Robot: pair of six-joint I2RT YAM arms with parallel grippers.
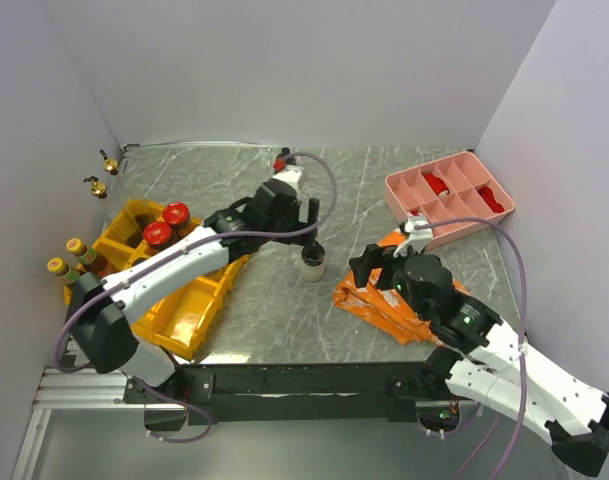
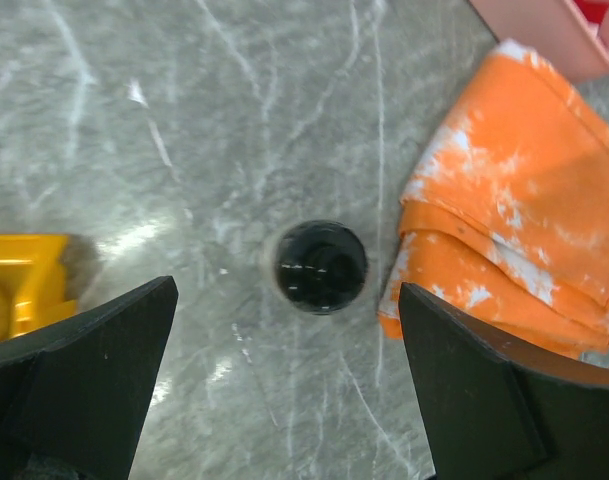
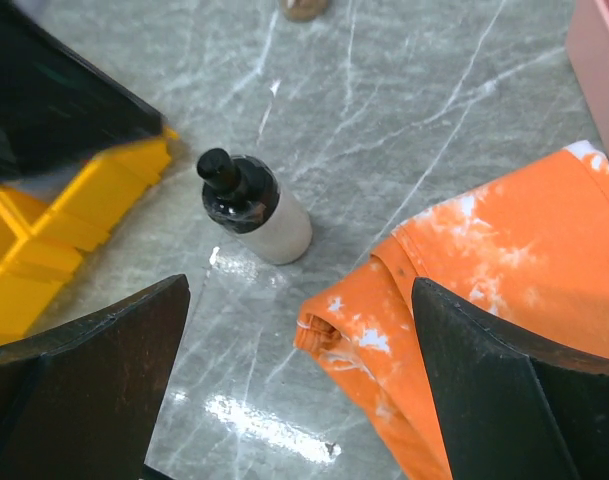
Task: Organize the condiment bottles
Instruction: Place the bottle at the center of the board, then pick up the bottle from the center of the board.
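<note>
Left tool [image 2: 288,290] is seen spread wide and empty, hung straight above a black-capped bottle [image 2: 321,267], with neither finger touching it. Right tool [image 3: 300,290] is likewise held fully open, nothing gripped, set over the near corner of an orange cloth [image 1: 384,305] and faced toward that same bottle.

Everything is carried by a grey marbled tabletop [image 1: 274,315]. Its left side is taken up by a cluster of yellow bins [image 1: 189,315]. The orange cloth is spread in rumpled folds right of centre. A pink divided tray [image 1: 409,185] is placed at the far right, just beyond the cloth. Red items are seen in three of its compartments, though what they are cannot be told.

Now the bottles. The black-capped bottle is stood upright on bare tabletop between the bins and the cloth, touching neither. Two red-capped bottles [image 1: 167,222] are stood side by side in the far bins. Two yellow-topped bottles [image 1: 67,256] are seen at the bins' left edge. Two gold-spouted bottles [image 1: 103,173] are seen by the left wall near the far corner. Another black-capped bottle [image 1: 281,160] is glimpsed at the back, largely hidden by the left arm.
</note>
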